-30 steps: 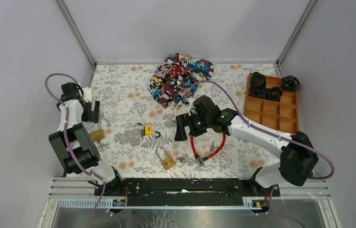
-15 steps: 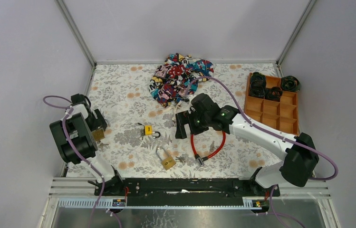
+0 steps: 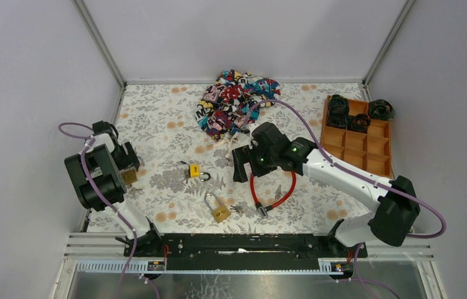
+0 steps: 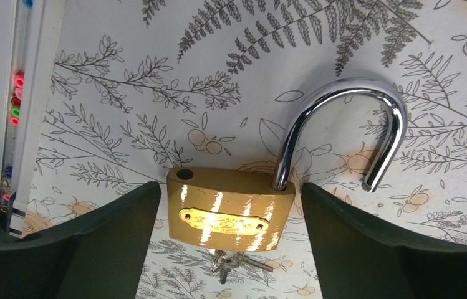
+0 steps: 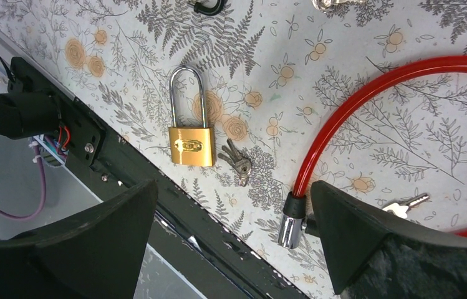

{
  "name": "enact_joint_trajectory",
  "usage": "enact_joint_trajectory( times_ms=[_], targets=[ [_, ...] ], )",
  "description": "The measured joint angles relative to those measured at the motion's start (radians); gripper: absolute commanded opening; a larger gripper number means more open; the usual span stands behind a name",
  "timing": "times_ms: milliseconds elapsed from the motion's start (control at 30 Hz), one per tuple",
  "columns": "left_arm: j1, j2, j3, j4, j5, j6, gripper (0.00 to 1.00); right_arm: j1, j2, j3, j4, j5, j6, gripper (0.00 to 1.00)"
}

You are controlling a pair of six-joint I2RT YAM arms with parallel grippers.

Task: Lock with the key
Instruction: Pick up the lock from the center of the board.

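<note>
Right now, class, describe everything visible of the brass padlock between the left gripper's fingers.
The brass padlock has a gold-coloured body with an embossed plate and a chrome shackle swung open, one leg free. It lies flat on the floral table cover, keys at its base, between the left gripper's open fingers, apparently untouched.

The left gripper [image 4: 229, 190] has swung down to straddle the open-shackled brass padlock [image 4: 231, 212] at nine o'clock.

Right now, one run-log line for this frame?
left gripper: open, astride brass padlock | shackle: open | right gripper: open, empty, near red cable lock | locking: not done
</note>
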Motion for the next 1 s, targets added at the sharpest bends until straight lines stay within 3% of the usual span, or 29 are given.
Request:
enact_joint_trajectory(
  times_ms=[200,267,300,400,500,800,1000],
  targets=[
    [0.002,0.032,0.035,-0.035,0.034,0.021,0.81,0.000,-0.001,0.022,-0.026,0.026,-0.023,1.00],
    [0.004,0.033,0.036,-0.036,0.037,0.023,0.75,0.000,-0.002,0.023,-0.026,0.034,-0.029,1.00],
    [0.006,0.033,0.036,-0.036,0.038,0.023,0.66,0.000,-0.003,0.023,-0.027,0.035,-0.032,0.99],
    [0.007,0.035,0.038,-0.041,0.045,0.029,0.18,0.000,-0.007,0.023,-0.033,0.042,-0.039,1.00],
    [0.007,0.040,0.043,-0.049,0.055,0.035,0.02,0.000,-0.009,0.030,-0.035,0.056,-0.045,1.00],
    [-0.020,-0.063,-0.035,-0.039,0.186,0.183,0.00,0.000,-0.011,0.056,-0.018,0.082,-0.044,1.00],
    [-0.149,-0.257,-0.059,-0.050,0.326,0.410,0.00,0.000,-0.011,0.056,0.069,0.058,-0.024,1.00]
  ],
)
